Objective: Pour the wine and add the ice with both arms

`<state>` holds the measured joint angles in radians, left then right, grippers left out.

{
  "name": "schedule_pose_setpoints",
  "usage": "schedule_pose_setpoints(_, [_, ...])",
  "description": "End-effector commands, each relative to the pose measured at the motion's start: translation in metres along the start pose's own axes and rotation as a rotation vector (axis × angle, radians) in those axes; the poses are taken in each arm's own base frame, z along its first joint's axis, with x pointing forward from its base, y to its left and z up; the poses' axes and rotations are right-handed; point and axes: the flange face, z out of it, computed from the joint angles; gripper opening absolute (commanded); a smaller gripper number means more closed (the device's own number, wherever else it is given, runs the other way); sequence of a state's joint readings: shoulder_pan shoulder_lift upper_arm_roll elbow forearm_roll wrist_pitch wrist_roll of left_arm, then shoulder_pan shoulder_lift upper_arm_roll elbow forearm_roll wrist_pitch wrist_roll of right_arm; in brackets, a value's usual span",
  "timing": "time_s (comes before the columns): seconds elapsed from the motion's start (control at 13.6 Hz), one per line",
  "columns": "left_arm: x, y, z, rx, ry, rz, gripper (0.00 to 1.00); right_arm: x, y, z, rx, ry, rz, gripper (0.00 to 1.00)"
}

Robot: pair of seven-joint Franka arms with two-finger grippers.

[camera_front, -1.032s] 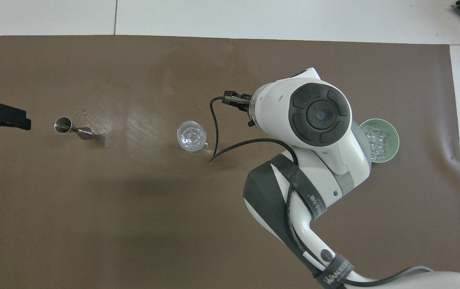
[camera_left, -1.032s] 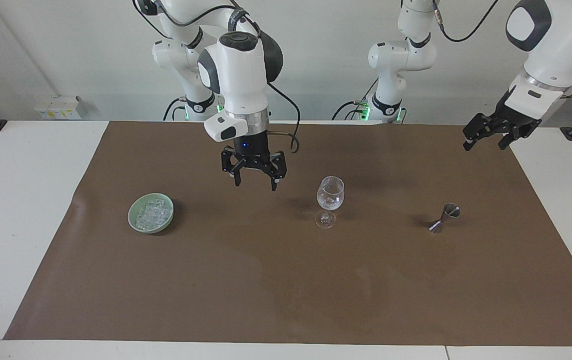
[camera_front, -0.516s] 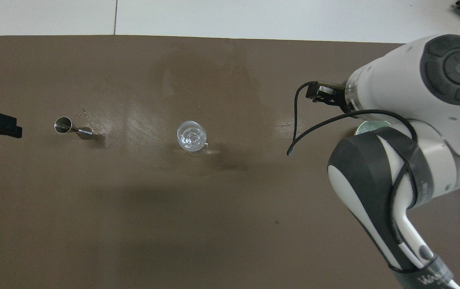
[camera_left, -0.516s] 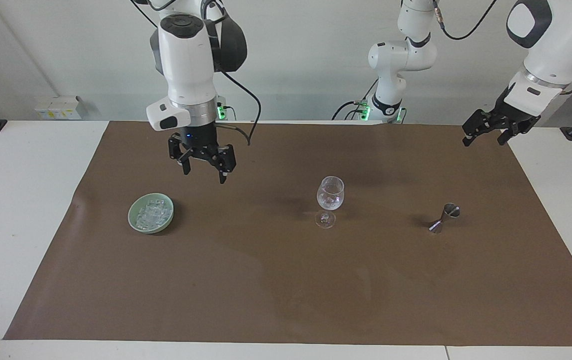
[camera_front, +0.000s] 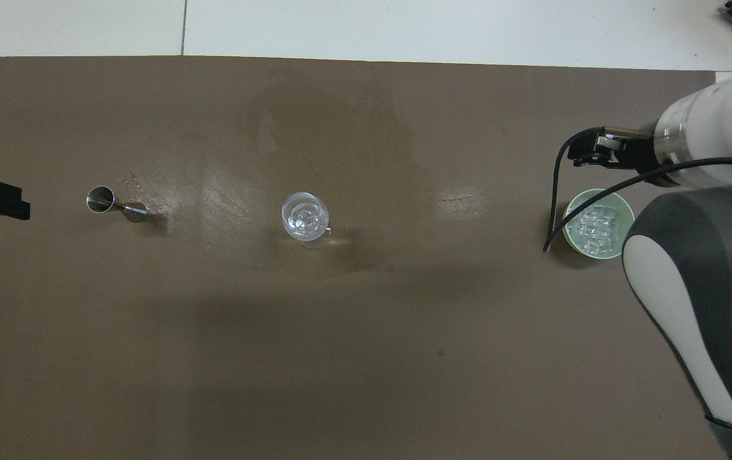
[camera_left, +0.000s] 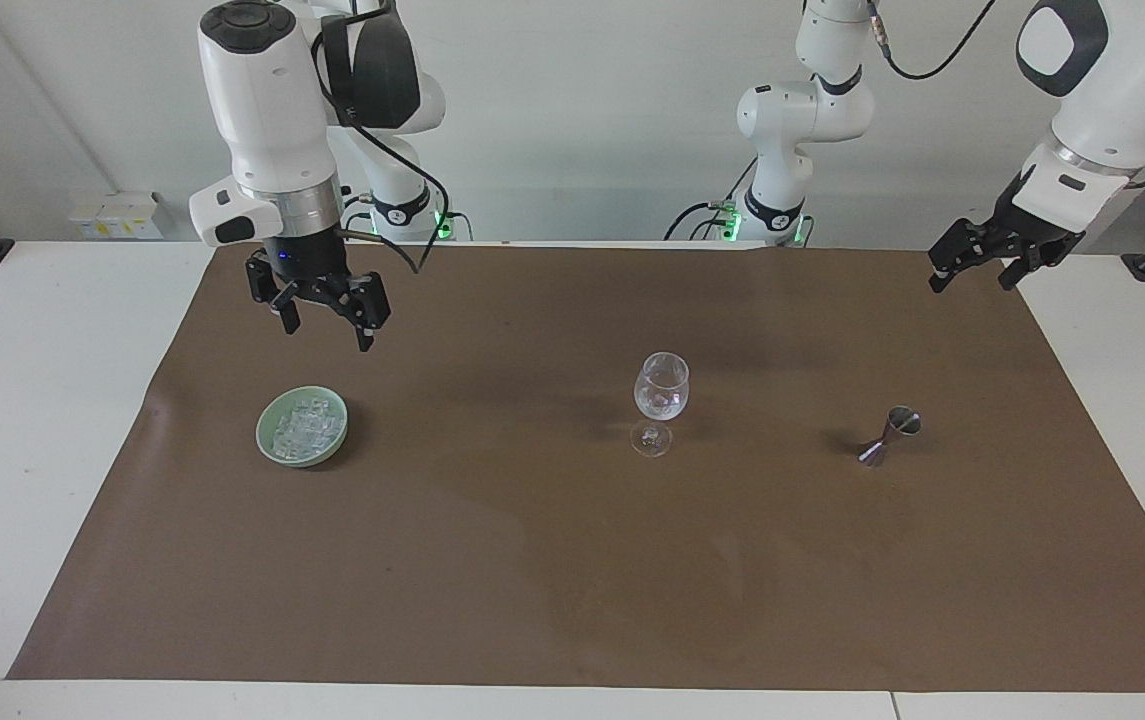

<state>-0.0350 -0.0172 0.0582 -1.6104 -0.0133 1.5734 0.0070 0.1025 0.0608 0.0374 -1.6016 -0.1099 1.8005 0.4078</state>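
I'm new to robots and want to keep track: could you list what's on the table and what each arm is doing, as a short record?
surface: brown mat
ice: cubes in green dish, right arm's end
wine glass: upright, mid-mat, ice inside
metal jigger: left arm's end
right gripper: open, empty, raised by the dish
left gripper: open, empty, raised at the mat's edge

No legible txt anywhere.

Plain pale wall [camera_left: 582,120], white table [camera_left: 42,400], brown mat [camera_left: 572,560]
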Motion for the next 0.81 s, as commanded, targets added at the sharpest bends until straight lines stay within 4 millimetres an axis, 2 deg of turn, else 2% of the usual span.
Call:
schedule_pose_setpoints(0.0, [-0.006, 0.000, -0.014, 0.047, 0.034, 0.021, 1.00, -0.004, 0.027, -0.008, 0.033, -0.054, -0.025, 1.00])
schedule_pose_setpoints(0.22, [-0.007, -0.008, -0.020, 0.047, 0.047, 0.007, 1.00, -0.004, 0.054, -0.013, 0.026, -0.086, -0.032, 1.00])
schedule_pose_setpoints(0.29, [-0.006, -0.007, -0.026, 0.044, 0.060, 0.007, 1.00, -0.003, 0.062, -0.021, 0.024, -0.088, -0.034, 1.00])
schedule_pose_setpoints(0.44, [-0.008, -0.007, -0.025, 0.042, 0.056, 0.006, 1.00, 0.000, 0.081, -0.035, 0.021, -0.095, -0.048, 1.00])
schedule_pose_setpoints(0.52, [-0.012, -0.007, -0.026, 0.042, 0.048, 0.001, 1.00, 0.000, 0.089, -0.037, 0.018, -0.104, -0.063, 1.00])
schedule_pose_setpoints(0.74, [-0.011, 0.002, -0.027, 0.042, 0.061, 0.016, 1.00, -0.007, 0.104, -0.046, 0.017, -0.123, -0.096, 1.00])
